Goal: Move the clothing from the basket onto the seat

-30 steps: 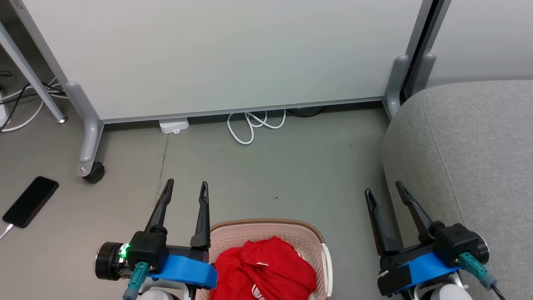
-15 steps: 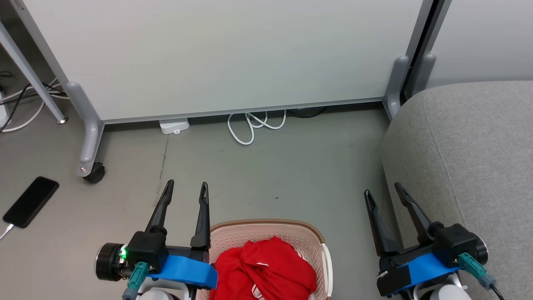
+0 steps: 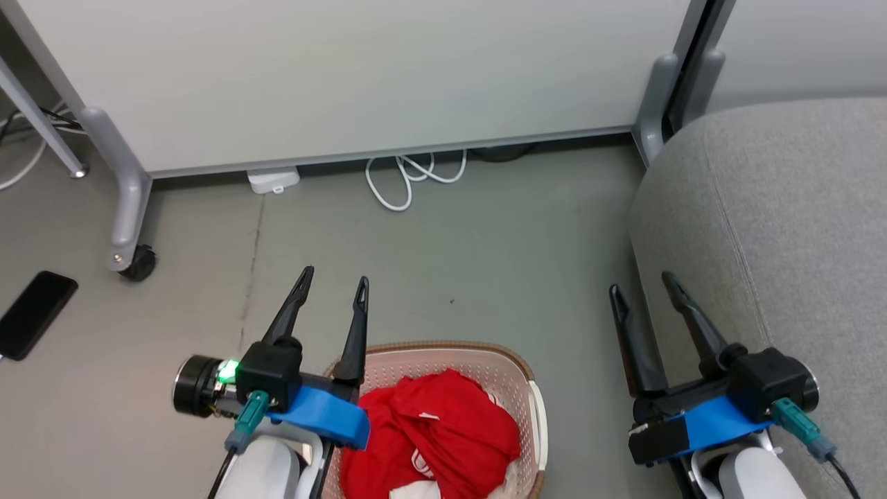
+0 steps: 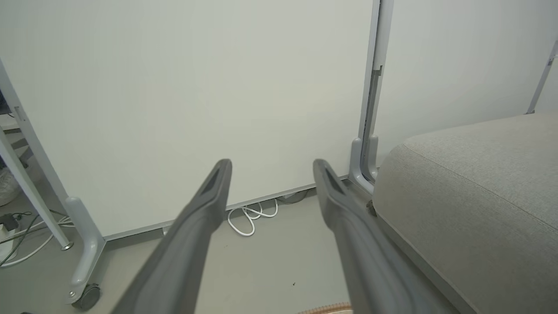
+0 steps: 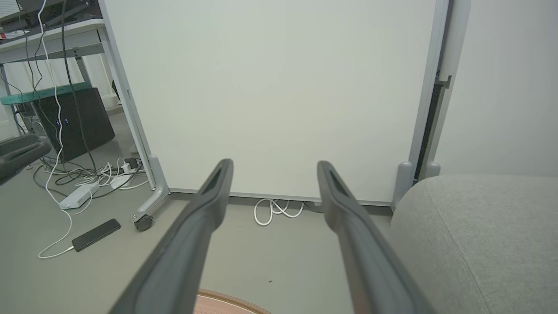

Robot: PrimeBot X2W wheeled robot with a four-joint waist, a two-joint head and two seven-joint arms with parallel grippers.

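In the head view, the basket [image 3: 433, 348] sits on the grey floor [image 3: 450, 256] at the bottom middle. Its brown rim arches up the view and its near end is cut off by the frame, so its long axis cannot be told. The clothing [image 3: 443, 430] lies inside it as a crumpled red heap with a white tag and white trim showing. Bunched like this, it has no clear long axis and points no particular way. The left gripper [image 3: 333, 278] hovers at the basket's left rim, pointing up the view and a little right, its jaws spread wide with nothing between them. The right gripper [image 3: 641, 285] hangs between the basket and the seat [image 3: 783, 222], jaws likewise parted and empty, overlapping the seat's edge in the picture. The seat stands at the right, its long edge and seam running up the view toward a white partition panel [image 3: 346, 69]. A white cable [image 3: 405, 186] loops at the panel's foot and a dark phone [image 3: 34, 313] lies on the floor far left. In the left wrist view, the jaws stand apart over bare floor, with a sliver of the basket's rim at the bottom edge and the seat's rounded corner to the right. In the right wrist view, the jaws are also splayed and empty. The basket's rim curves along the bottom edge below them, and the seat lies to the right.
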